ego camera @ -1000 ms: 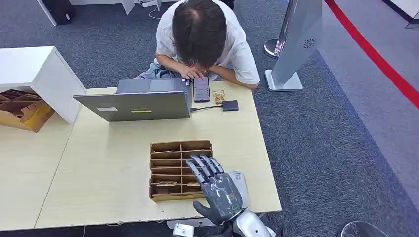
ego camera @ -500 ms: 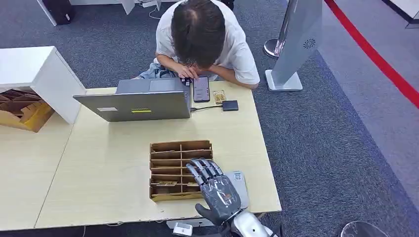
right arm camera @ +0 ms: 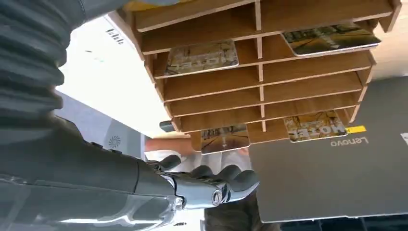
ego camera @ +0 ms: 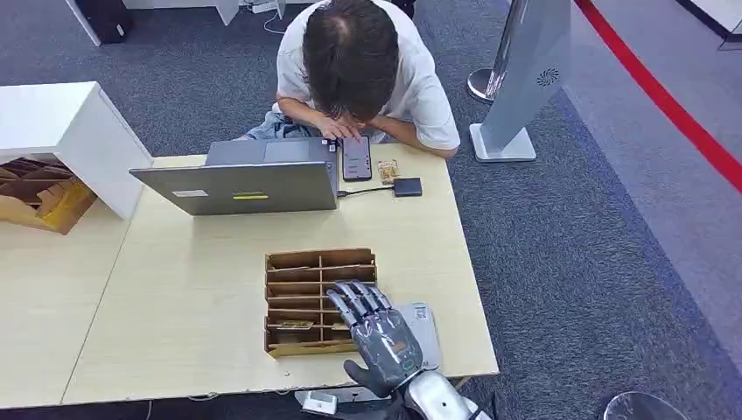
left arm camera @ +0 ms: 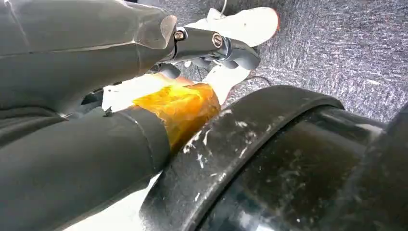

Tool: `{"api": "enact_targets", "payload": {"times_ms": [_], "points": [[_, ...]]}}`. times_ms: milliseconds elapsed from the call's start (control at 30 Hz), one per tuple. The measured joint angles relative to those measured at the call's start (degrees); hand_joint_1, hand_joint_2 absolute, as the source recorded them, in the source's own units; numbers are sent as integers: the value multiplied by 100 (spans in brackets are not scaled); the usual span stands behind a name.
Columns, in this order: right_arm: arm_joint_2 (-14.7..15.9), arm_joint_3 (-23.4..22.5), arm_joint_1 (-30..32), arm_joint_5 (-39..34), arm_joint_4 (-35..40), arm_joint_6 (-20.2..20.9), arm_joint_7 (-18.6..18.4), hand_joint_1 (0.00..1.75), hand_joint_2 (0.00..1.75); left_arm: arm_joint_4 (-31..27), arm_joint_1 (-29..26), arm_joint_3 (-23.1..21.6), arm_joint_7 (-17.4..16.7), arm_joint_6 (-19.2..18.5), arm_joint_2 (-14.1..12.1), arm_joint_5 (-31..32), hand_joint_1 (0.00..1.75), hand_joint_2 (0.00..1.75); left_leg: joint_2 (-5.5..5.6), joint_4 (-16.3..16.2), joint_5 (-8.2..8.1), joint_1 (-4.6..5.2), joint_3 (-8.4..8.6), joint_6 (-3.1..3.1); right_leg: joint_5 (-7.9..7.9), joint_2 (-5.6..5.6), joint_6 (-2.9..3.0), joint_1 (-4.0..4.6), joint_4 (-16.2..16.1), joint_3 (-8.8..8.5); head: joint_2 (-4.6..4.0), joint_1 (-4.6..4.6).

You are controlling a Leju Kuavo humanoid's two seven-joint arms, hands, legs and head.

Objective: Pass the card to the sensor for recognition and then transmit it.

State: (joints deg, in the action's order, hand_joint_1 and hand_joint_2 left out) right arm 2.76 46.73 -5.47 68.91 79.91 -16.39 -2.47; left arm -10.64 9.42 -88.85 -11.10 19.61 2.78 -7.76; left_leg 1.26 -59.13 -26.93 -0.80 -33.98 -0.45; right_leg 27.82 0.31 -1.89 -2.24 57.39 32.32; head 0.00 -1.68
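The right hand (ego camera: 378,337) is hovering over the near right part of the counter (ego camera: 175,297), fingers extended and slightly apart, holding nothing. Its fingertips are lying over the right-hand compartments of the wooden organiser (ego camera: 302,302), which is sitting near the counter's front edge. The organiser is divided into two columns of shallow slots. The right wrist view is showing four cards lying in separate slots: one card (right arm camera: 201,56) and a second (right arm camera: 329,39) in one row, a third (right arm camera: 224,138) and a fourth (right arm camera: 315,126) in the slots nearest the laptop (printing partly legible, not read further). A flat white sensor (ego camera: 424,324) is lying just beside the organiser, toward the counter's right edge, partly covered by the hand.

The left hand (left arm camera: 211,45) is hanging over grey carpet; whether its fingers are apart or together cannot be told.

At the far edge a grey laptop (ego camera: 241,179) is standing open, with a phone (ego camera: 356,158) beside it. A person (ego camera: 359,66) is bending over the phone.
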Motion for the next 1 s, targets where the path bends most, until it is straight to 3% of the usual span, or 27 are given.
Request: {"api": "enact_targets", "payload": {"times_ms": [1000], "points": [[-136,-2,-48,-11,-352,160,-219,23,175,0,17,0,-24,-22,11,103,0,0,0,0,0,0,0,0,0,0,0,0,0,0,0,0]]}}
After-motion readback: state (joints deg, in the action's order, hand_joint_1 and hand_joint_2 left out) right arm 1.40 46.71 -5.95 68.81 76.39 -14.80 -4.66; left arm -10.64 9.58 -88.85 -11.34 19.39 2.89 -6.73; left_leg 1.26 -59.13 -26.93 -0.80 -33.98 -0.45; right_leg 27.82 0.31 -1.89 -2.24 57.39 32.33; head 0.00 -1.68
